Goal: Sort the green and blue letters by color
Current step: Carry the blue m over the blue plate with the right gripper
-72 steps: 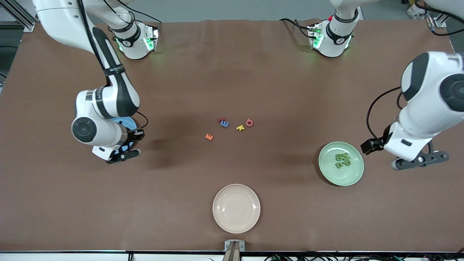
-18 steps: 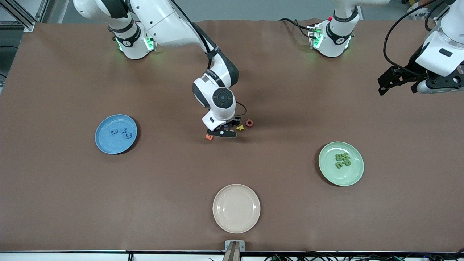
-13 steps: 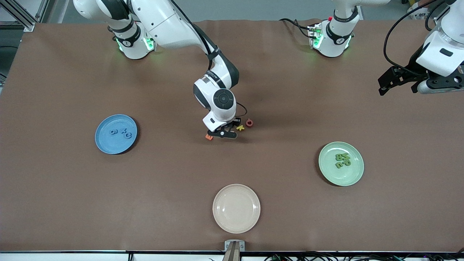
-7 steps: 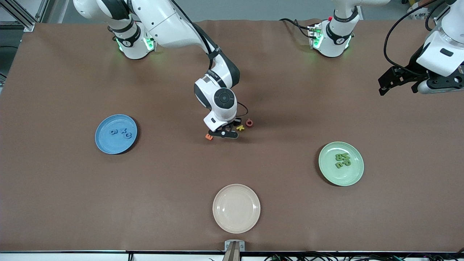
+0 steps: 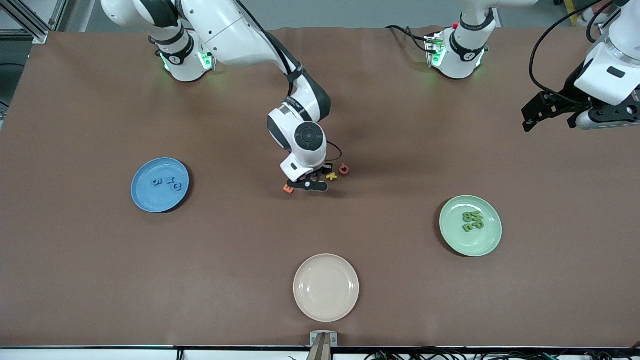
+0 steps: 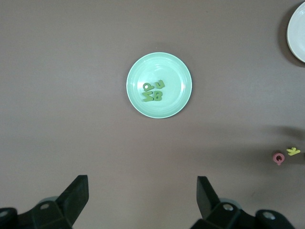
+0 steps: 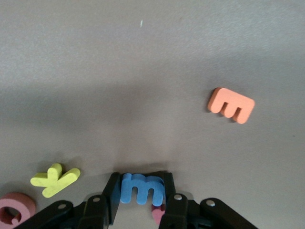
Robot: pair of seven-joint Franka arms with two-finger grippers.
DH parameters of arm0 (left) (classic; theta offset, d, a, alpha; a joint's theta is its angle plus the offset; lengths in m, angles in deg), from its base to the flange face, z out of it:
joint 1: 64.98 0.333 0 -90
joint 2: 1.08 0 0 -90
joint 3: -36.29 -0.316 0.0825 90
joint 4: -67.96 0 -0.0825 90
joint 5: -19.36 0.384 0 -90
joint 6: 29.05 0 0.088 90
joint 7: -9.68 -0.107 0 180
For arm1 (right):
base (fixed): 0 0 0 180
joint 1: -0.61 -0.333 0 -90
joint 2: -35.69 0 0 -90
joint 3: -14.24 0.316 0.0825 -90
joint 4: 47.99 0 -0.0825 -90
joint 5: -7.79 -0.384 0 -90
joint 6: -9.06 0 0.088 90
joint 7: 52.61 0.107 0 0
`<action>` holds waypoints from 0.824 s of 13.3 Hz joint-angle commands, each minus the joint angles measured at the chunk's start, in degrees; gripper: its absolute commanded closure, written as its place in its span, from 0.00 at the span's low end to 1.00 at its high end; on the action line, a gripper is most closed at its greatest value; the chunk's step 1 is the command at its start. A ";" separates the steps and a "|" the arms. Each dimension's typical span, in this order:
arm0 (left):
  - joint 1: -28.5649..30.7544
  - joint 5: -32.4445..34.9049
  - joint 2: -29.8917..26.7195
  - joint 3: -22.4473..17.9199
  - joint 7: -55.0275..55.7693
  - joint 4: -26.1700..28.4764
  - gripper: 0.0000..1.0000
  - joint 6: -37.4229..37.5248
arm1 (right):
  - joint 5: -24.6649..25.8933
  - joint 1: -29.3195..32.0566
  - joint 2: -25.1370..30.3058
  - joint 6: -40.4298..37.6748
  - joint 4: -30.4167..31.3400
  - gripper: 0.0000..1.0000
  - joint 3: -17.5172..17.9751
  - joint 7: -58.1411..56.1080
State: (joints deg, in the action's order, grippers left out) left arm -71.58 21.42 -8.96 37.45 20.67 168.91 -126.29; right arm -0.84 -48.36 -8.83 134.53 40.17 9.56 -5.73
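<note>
In the front view, the blue E (image 7: 141, 188) is hidden beneath the right gripper (image 5: 311, 178), which leaves most of the orange E (image 5: 287, 188) visible. A dark red letter (image 7: 157, 215) is largely concealed by the gripper's fingers (image 7: 110, 196) in the right wrist view, where the pink letter (image 7: 14, 208) is cut by the edge. The cream plate (image 6: 298, 28) is cropped in the left wrist view.

Table (image 5: 100, 280) cover: matt brown, cloth-like. Blue E (image 7: 142, 189) and orange E (image 7: 231, 105): matt foam look. Cream plate (image 5: 326, 287): smooth, glossy.
</note>
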 commanded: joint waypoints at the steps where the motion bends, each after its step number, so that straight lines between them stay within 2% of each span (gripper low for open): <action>1: -0.08 -0.83 0.06 -0.10 -0.18 -0.49 0.00 -0.23 | -1.04 1.42 0.30 -6.01 -3.87 0.81 -0.16 0.24; 5: -0.17 -0.83 0.06 -0.10 -0.18 -0.49 0.00 -0.15 | -0.25 4.92 5.91 -13.21 -2.92 0.83 -0.60 -4.66; 8: -0.26 -0.83 0.06 -0.10 -0.27 -0.49 0.00 -0.15 | -0.07 9.23 13.11 -13.32 4.44 0.83 -0.69 -15.36; 11: -0.26 -0.83 0.14 -0.10 -0.27 -0.49 0.00 -0.23 | 2.20 14.67 19.44 -12.01 12.62 0.83 -0.69 -27.41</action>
State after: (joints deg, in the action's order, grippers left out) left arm -71.66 21.42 -8.96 37.50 20.67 168.91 -126.29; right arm -0.17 -37.02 4.38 120.72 44.46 7.92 -27.01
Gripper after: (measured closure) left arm 0.000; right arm 0.595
